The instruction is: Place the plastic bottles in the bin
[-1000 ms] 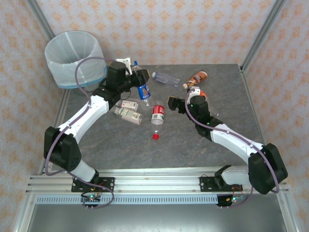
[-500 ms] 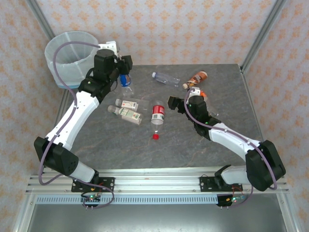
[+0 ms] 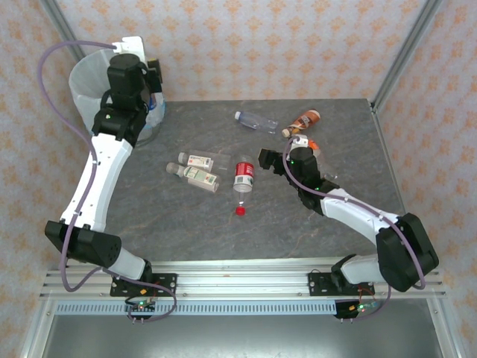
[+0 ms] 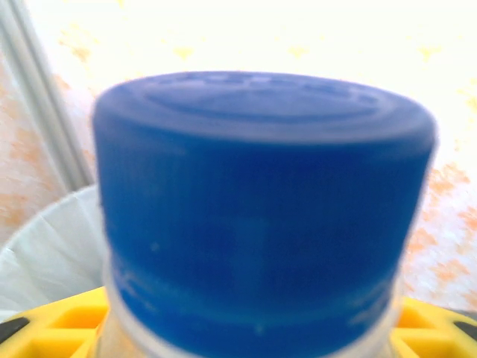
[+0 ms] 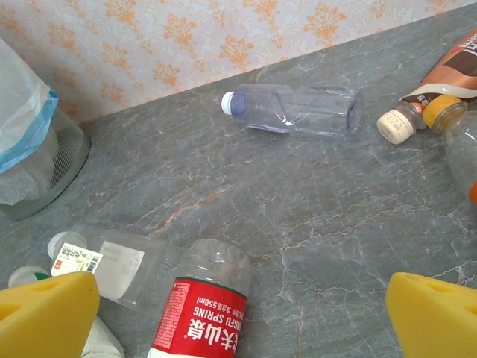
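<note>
A round wastebasket lined with a translucent white bag and ringed by a light blue band (image 3: 83,83) stands at the far left corner of the grey marbled table (image 3: 335,224). The left gripper (image 3: 151,88) hangs at the bin's right rim, its yellow pads (image 4: 52,321) clenched on a small clear plastic bottle with a blue cap (image 4: 261,186). Whether that bottle is inside the rim cannot be told.

Near mid-table, two clear bottles with white-green labels (image 3: 195,161) (image 3: 200,177) lie on their sides just beside each other. To their right lies a clear bottle with a red label (image 3: 244,175), its small red cap on the end nearer the arms. Farther back lies an unlabelled clear bottle with a white cap (image 5: 298,110).

The right gripper (image 3: 265,159) sits low just right of the red-labelled bottle with its yellow fingers (image 5: 45,313) spread wide and nothing between them. Behind it lie a brown-labelled bottle with a cream cap (image 3: 304,119) and an orange-capped bottle (image 5: 447,112), close together.
</note>
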Robot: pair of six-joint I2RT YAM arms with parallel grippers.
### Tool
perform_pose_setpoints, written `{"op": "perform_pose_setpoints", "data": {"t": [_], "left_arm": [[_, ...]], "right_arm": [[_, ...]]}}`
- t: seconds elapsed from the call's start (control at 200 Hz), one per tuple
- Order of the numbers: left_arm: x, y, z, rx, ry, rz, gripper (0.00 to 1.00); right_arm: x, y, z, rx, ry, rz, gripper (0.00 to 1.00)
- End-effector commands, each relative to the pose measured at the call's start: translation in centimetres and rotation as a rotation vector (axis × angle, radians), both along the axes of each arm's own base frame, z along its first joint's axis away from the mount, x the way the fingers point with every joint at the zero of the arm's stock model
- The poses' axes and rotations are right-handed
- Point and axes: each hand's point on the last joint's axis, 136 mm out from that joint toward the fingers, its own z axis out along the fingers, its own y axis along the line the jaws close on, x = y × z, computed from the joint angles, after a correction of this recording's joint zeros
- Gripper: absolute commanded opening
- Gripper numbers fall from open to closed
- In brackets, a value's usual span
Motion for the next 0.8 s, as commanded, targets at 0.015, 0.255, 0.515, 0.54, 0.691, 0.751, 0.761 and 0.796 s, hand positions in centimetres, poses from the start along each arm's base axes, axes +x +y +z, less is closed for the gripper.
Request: {"op": "perform_pose_setpoints", "data": {"t": [0.015,0.255,0.515,0.54,0.691,0.751,0.761,0.796], "left_arm": [[0.7,3.0,3.1,0.053,-0.072,0.089,0.54],[3.8,7.4,5.4,0.122,-0.154,0.242,0.54],[7.8,12.4,5.0,0.062,-0.145,0.346,0.54],[8.1,12.6,5.1,0.062,-0.147,0.352,0.54],[9.9,13.9,4.1,0.082,-0.131,0.396,0.54],[10.5,14.5,3.4,0.075,-0.124,0.412,0.54],[10.6,14.6,3.3,0.073,-0.124,0.412,0.54],[10.8,15.0,2.8,0.060,-0.123,0.421,0.55]], "right_arm": [[0.8,0.2,1.9,0.037,-0.042,-0.013,0.99],[0.3,-0.4,2.1,0.033,-0.051,-0.029,0.99],[-0.6,-1.8,2.0,0.015,-0.064,-0.067,0.99],[-0.7,-1.9,2.0,0.015,-0.065,-0.069,0.99],[-0.8,-2.1,1.7,0.008,-0.057,-0.075,0.99],[-0.8,-2.1,1.7,0.008,-0.057,-0.076,0.99],[-0.8,-2.1,1.7,0.009,-0.058,-0.076,0.99],[-0.8,-2.1,1.7,0.008,-0.056,-0.077,0.99]]}}
